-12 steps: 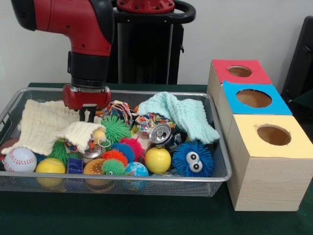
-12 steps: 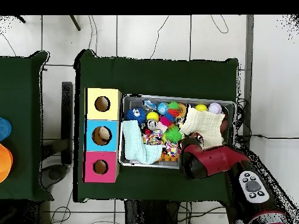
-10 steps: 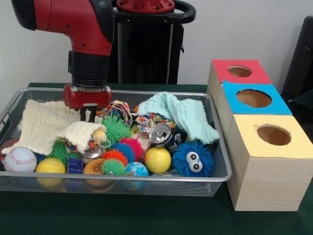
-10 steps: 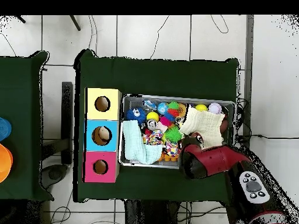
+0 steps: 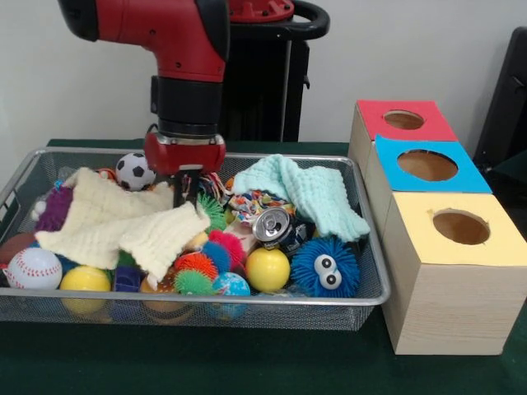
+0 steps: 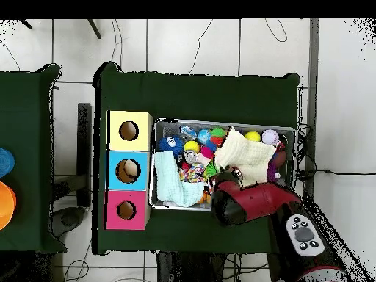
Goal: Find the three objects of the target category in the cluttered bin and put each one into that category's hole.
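The bin [image 5: 272,298] is a silver wire-mesh basket full of toys and cloths; it also shows in the overhead view [image 6: 224,122]. My gripper [image 5: 188,191] is low in the bin's middle back, shut on a corner of the cream knitted cloth [image 5: 115,222], which drapes leftward over the toys. The hole [image 5: 403,120] in the red-topped box is at the far right back, empty; it also shows in the overhead view [image 6: 126,211]. In the overhead view my arm [image 6: 239,200] hides the gripper.
A soccer ball [image 5: 133,170] and a purple spiky toy [image 5: 53,210] lie at the bin's back left. A baseball [image 5: 33,267], yellow ball [image 5: 266,269], crushed can [image 5: 272,225], blue googly-eyed puff [image 5: 324,267] and mint cloth [image 5: 305,191] lie in the bin. Blue-topped [image 5: 427,164] and yellow-topped [image 5: 461,226] boxes stand nearer.
My gripper has moved right with the cream cloth, dragging it off the bin's back left. The soccer ball and purple toy now show; the green spiky ball is covered.
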### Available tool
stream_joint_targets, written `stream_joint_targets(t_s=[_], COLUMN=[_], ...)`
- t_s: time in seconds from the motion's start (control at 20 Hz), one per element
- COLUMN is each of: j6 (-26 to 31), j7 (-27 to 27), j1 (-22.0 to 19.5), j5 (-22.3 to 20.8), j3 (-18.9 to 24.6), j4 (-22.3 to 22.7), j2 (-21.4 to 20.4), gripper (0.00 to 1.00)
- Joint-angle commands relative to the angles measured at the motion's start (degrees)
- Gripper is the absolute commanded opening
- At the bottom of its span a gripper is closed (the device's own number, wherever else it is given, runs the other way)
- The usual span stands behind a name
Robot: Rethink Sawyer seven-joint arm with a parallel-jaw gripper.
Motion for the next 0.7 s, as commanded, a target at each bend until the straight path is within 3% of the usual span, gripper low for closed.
stream_joint_targets(t_s=[0.05,0.7], j6=[-1.4,0.4], j7=[13.4,11.6], j1=[6.0,8.3], j5=[6.2,12.8], j3=[0.1,-0.3], j4=[4.4,7.1], j2=[-1.1,-4.7], gripper=[0.00,0.00])
